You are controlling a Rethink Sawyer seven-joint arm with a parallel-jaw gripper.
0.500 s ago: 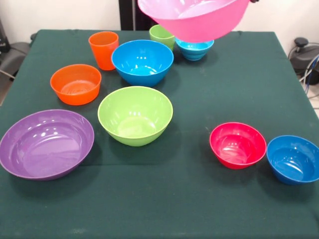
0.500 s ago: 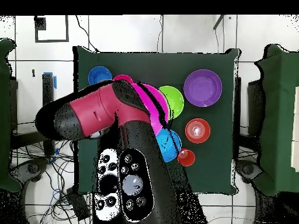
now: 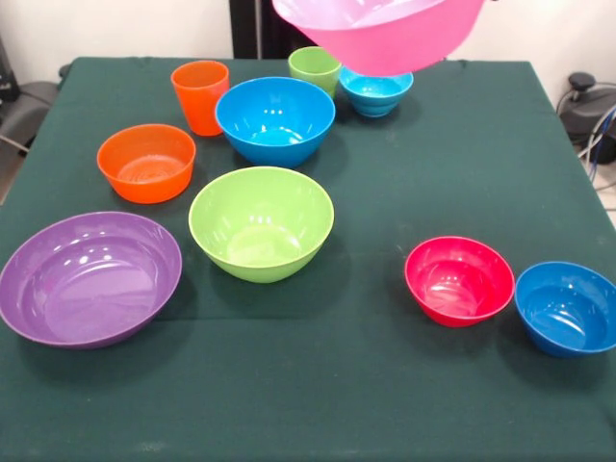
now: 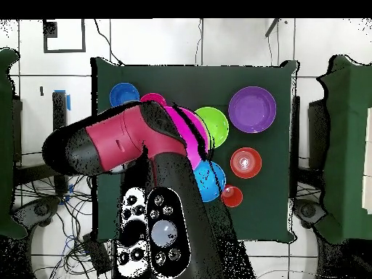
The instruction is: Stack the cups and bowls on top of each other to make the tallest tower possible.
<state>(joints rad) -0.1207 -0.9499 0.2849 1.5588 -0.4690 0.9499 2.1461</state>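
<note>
- The desk (image 3: 414,173) wears a dark green cloth that reaches all its edges;
- purple bowl (image 3: 89,278) at the front view's near left, wide and shallow, with the lime green bowl (image 3: 261,222) just to its right, apparently not touching;
- medium orange bowl (image 3: 146,162) behind the purple one; orange cup (image 3: 200,96) further back, upright;
- large blue bowl (image 3: 275,119) beside the orange cup; light green cup (image 3: 313,68) behind it;
- a small blue bowl (image 3: 375,94) at the far edge, partly hidden;
- red bowl (image 3: 459,280) at near right, with another small blue bowl (image 3: 566,308) close beside it, possibly touching.
</note>
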